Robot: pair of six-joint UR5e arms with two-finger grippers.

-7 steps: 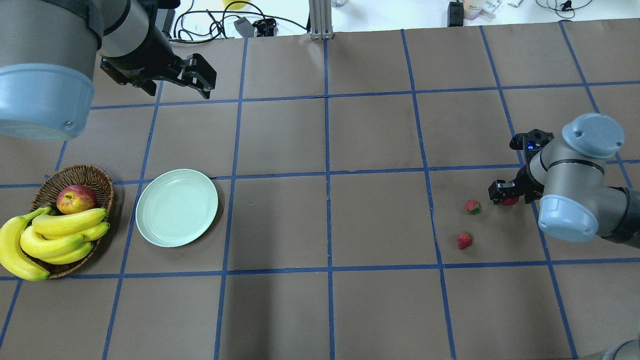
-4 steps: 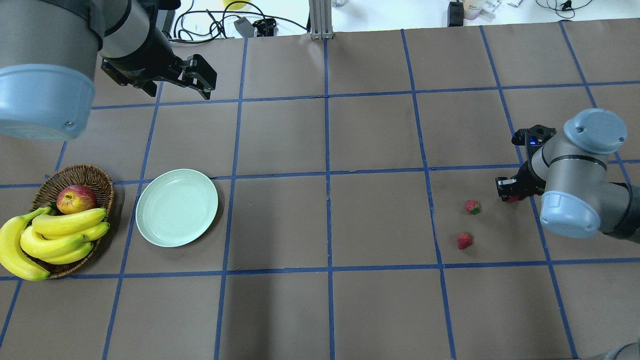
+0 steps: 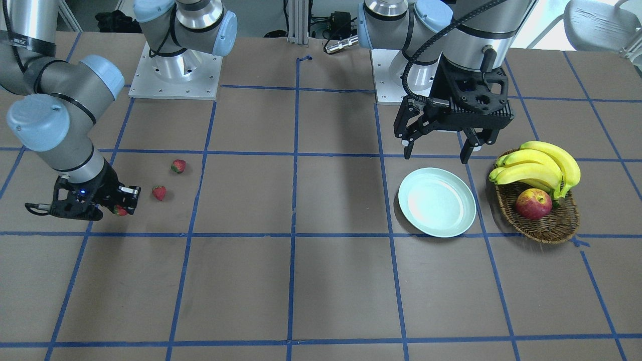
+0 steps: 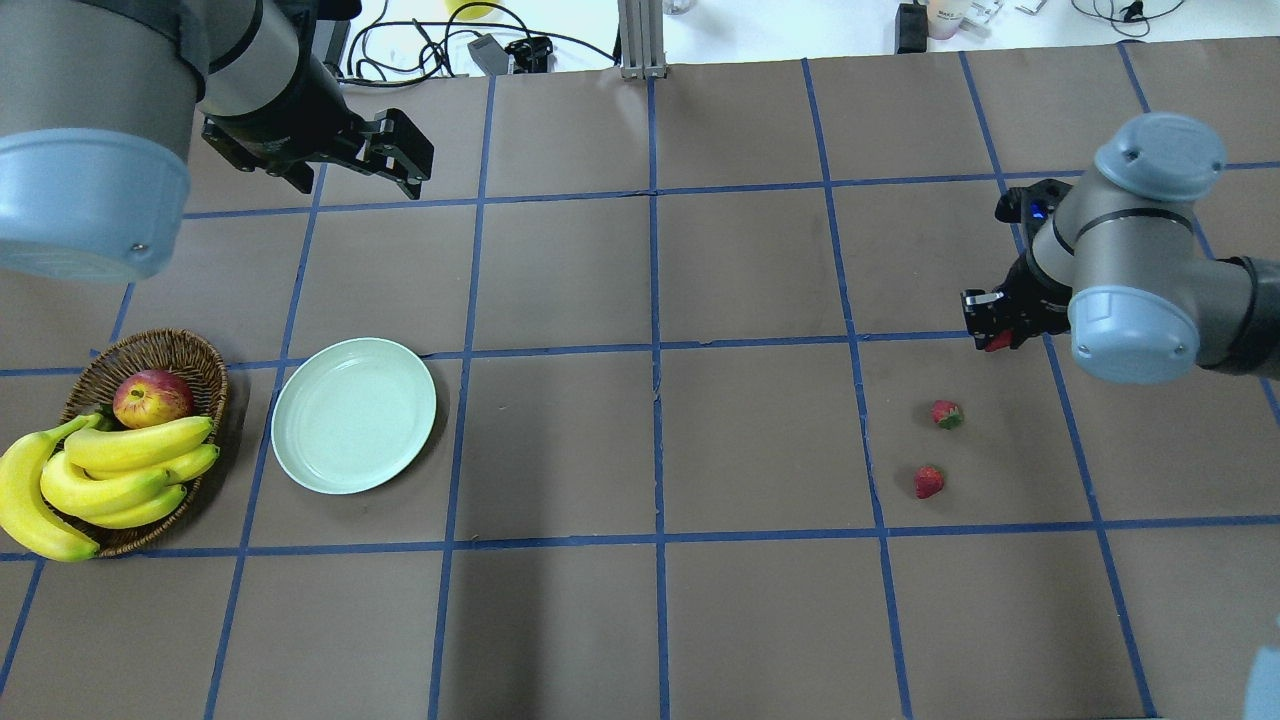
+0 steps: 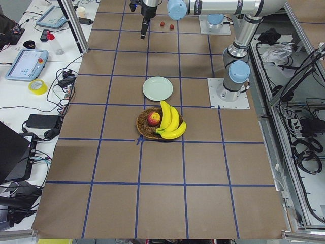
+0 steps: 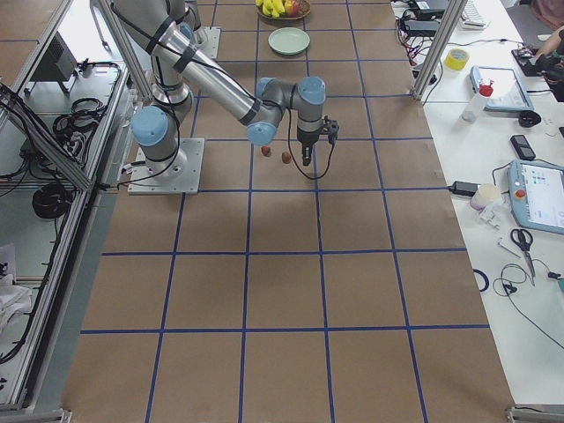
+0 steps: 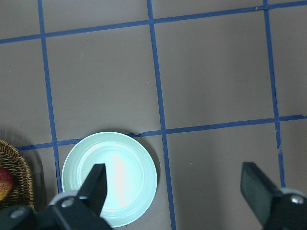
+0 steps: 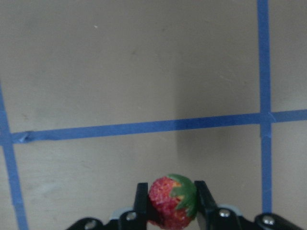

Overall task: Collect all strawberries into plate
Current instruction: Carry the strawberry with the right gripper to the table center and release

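My right gripper (image 8: 169,203) is shut on one strawberry (image 8: 172,202), held above the table; it also shows in the overhead view (image 4: 997,341) and in the front view (image 3: 120,210). Two more strawberries lie on the brown table, one (image 4: 946,414) (image 3: 159,192) nearer the gripper and one (image 4: 929,482) (image 3: 178,166) further toward the robot. The pale mint plate (image 4: 354,415) (image 3: 437,201) (image 7: 110,178) is empty at the far left. My left gripper (image 3: 437,149) hangs open and empty above the table behind the plate, also seen in the overhead view (image 4: 400,150).
A brown wicker basket (image 4: 165,352) with an apple (image 4: 152,397) and bananas (image 4: 100,470) stands just left of the plate. Blue tape lines grid the table. Cables and boxes lie beyond the far edge (image 4: 490,50).
My right arm has lifted and carried its strawberry away from the other two, toward the table's far side. The left arm and the plate have not moved.
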